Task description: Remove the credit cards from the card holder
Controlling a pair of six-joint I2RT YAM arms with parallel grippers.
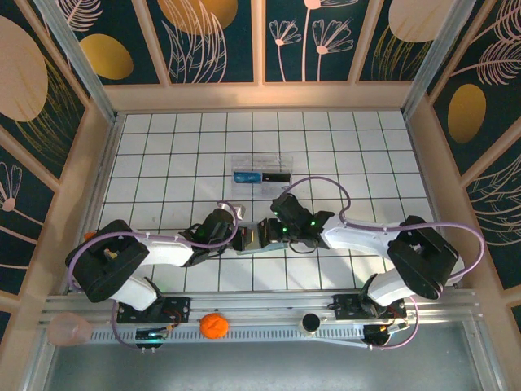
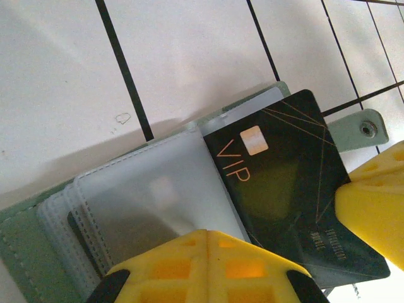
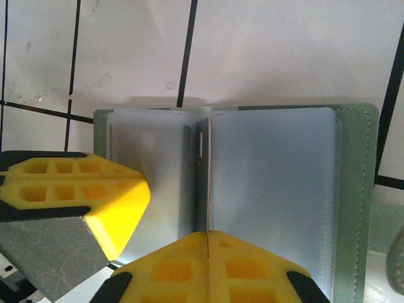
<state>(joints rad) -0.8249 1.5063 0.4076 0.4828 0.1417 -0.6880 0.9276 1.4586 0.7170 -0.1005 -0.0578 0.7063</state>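
Grey-green card holder (image 1: 256, 238) lies open on the white tiled table (image 1: 163, 147), between both arms. Right gripper (image 3: 208, 245) is pinched closed on a black VIP card standing up at the fold. Left gripper (image 2: 206, 245) is closed at the clear sleeves (image 2: 158, 202), beside the partly drawn black VIP card (image 2: 278, 189).

Card holder (image 3: 356, 189) grey-green with a stitched edge, sleeves frosted pale blue-grey. VIP card (image 2: 284, 189) black — copper lettering, pale copper square, thin gold lines. Finger pads (image 2: 208, 265) yellow. Table (image 1: 163, 155) white with a black grid. Walls (image 1: 220, 41) dark teal — gold discs, pink leaf outlines. Round item (image 1: 213, 326) orange.
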